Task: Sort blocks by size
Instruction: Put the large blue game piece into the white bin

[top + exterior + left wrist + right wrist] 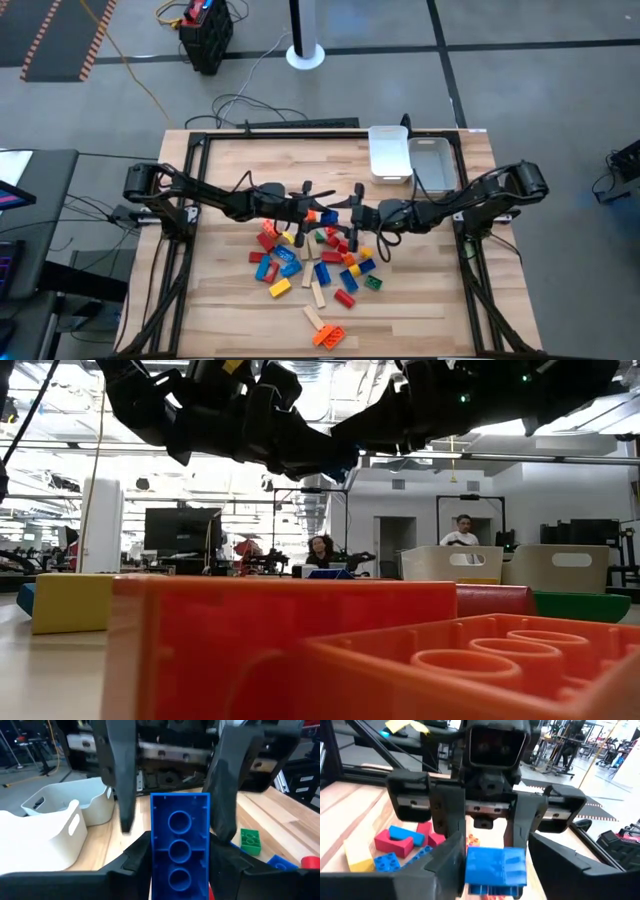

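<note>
My two grippers meet fingertip to fingertip above the middle of the table. My left gripper is shut on a blue brick, which it holds above the pile of blocks. My right gripper is open. Its fingers stand on either side of the brick's far end, and I cannot tell whether they touch it. The blue brick also shows in the right wrist view. The pile lies on the wooden table and holds red, blue, orange, yellow and green bricks and pale wooden bars. My left gripper pinches the blue brick's two long sides between its two fingers, at the brick's near end. The fingers lie along the brick, roughly level, and point toward the table's right. The brick is lifted clear, its hollow underside toward the left wrist camera.
Two white trays stand at the table's far right; they also show in the left wrist view. An orange brick and a red block lie right in front of the low camera. People sit in the room beyond.
</note>
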`<action>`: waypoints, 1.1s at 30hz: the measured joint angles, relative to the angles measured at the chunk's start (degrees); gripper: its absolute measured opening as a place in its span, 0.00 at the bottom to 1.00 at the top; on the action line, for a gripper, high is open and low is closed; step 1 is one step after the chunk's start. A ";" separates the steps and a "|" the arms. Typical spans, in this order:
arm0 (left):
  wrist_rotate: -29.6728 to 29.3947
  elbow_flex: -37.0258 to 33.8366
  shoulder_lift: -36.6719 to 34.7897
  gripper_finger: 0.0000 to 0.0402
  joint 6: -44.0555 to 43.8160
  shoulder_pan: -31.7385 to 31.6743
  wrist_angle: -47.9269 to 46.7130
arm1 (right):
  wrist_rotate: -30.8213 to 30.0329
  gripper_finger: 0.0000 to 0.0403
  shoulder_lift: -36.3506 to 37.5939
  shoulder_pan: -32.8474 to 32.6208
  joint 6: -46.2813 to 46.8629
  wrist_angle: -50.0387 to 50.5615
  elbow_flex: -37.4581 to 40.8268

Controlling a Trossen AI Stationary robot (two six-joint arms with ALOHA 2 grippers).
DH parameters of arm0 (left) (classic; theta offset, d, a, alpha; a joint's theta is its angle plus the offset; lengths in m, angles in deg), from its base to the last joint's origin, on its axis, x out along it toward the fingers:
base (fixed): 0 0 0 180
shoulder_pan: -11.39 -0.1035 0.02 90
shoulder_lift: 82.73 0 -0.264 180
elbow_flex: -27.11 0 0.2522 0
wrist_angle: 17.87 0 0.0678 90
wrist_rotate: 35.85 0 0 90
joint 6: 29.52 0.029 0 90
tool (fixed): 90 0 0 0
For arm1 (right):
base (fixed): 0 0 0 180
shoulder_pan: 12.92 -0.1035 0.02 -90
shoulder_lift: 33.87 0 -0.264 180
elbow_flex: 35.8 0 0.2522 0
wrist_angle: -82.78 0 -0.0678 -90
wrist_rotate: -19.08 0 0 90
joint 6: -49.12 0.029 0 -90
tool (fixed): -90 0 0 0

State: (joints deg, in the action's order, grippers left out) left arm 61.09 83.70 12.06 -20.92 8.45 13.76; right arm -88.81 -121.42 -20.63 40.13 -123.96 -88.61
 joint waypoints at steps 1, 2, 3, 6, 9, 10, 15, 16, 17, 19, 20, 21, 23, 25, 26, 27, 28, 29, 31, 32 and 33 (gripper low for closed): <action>-0.06 0.00 0.00 0.34 -0.17 0.00 0.03 | 0.06 0.57 0.00 -0.02 0.05 -0.02 0.00; -0.11 0.00 0.00 0.34 -0.30 0.00 0.11 | 0.04 0.54 0.00 -0.02 0.05 -0.02 0.00; -0.20 0.00 0.00 0.34 -0.40 0.00 0.12 | 0.07 0.51 0.00 -0.02 0.06 -0.05 0.00; -0.51 0.00 0.00 0.34 -0.54 0.02 0.05 | 0.21 0.41 0.00 -0.02 0.77 0.69 0.00; -3.03 0.00 0.00 0.38 -2.02 0.13 -0.29 | 0.21 0.40 0.02 0.12 1.70 1.61 -0.07; -3.99 0.00 -0.01 0.41 -2.54 0.13 -0.72 | 0.17 0.40 0.02 0.41 1.68 1.92 -0.07; -6.29 0.00 -2.27 0.59 -2.98 -0.21 -5.74 | -0.14 0.40 0.02 0.78 2.95 3.08 -0.02; -6.74 0.00 -2.93 0.62 -2.89 -0.31 -7.04 | -0.14 0.40 0.00 0.77 3.23 3.12 -0.02; -6.80 0.00 -3.59 0.64 -2.86 -0.41 -8.45 | -0.13 0.41 0.16 0.77 3.22 3.62 -0.01; -7.08 0.02 -5.33 0.68 -2.37 -0.79 -11.94 | -0.80 0.42 1.06 0.82 2.95 5.16 0.02; -7.54 0.02 -6.27 0.68 -2.18 -0.89 -14.00 | -1.74 0.43 1.99 0.86 2.93 6.39 0.02; -8.24 0.02 -7.15 0.69 -2.21 -1.06 -15.52 | -2.69 0.42 3.21 1.01 2.95 7.98 0.04; -9.09 0.04 -8.93 0.69 -2.35 -1.34 -19.20 | -3.07 0.41 5.55 1.16 3.31 9.72 0.04; -9.38 0.04 -10.22 0.69 -2.43 -1.60 -20.99 | -3.07 0.41 6.93 1.16 3.39 9.96 0.04; -9.38 0.04 -10.63 0.69 -2.48 -1.60 -21.46 | -3.07 0.41 7.14 1.08 3.39 9.90 0.04; -9.38 0.04 -10.75 0.68 -2.65 -1.60 -21.65 | -3.07 0.41 7.17 0.98 3.39 9.80 0.04; -9.32 0.04 -10.70 0.68 -2.75 -1.60 -21.67 | -3.04 0.41 7.16 0.99 3.39 9.77 0.04; -9.12 0.04 -10.59 0.68 -2.87 -1.52 -21.69 | -3.02 0.42 6.91 0.97 3.37 9.44 0.04; -8.78 0.04 -10.10 0.68 -3.22 -1.14 -21.10 | -2.98 0.43 6.08 1.14 3.15 7.79 0.02; -8.69 0.04 -9.67 0.68 -3.30 -0.87 -20.45 | -2.67 0.43 5.52 1.39 3.00 7.29 0.02; -8.64 0.05 -9.33 0.68 -3.32 -0.71 -19.86 | -1.94 0.43 4.88 1.60 2.95 6.66 0.02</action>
State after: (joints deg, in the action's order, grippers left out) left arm 52.45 83.75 2.73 -24.24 7.74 -6.09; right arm -90.75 -116.54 -19.04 43.07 -117.30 -88.59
